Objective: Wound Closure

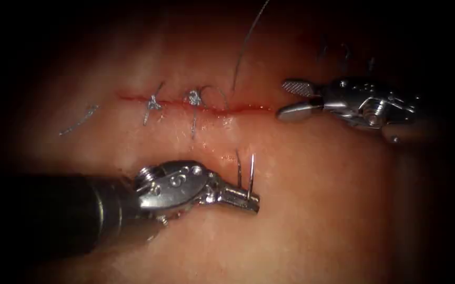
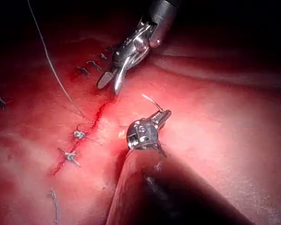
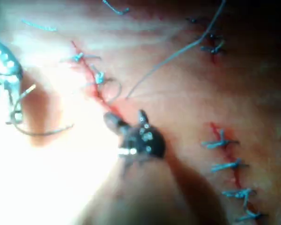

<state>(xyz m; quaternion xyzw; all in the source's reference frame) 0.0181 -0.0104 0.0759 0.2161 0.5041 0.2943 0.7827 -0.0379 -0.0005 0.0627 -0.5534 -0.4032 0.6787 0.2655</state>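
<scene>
left tool (image 1: 240, 200) jaws shut on needle (image 1: 252, 173) mid-curve, both ends up, free of tissue (image 1: 316, 210), below cut (image 1: 206, 105); thread (image 1: 243, 52) trails from cut | right tool (image 1: 293, 100) jaws spread, holding nothing | risk: needle twisting in grip

In the endoscope view the light is strongest on the tissue (image 1: 311, 173) between the two tools and fades to black all round. Bright glints sit on the left tool (image 1: 252, 202), on the needle (image 1: 252, 168) in its shut jaws, and on the right tool (image 1: 285, 100) with its jaws open. The left shaft behind its jaws lies in darkness. In the right wrist view, white glare washes out the tissue beside the left tool's jaws.
</scene>
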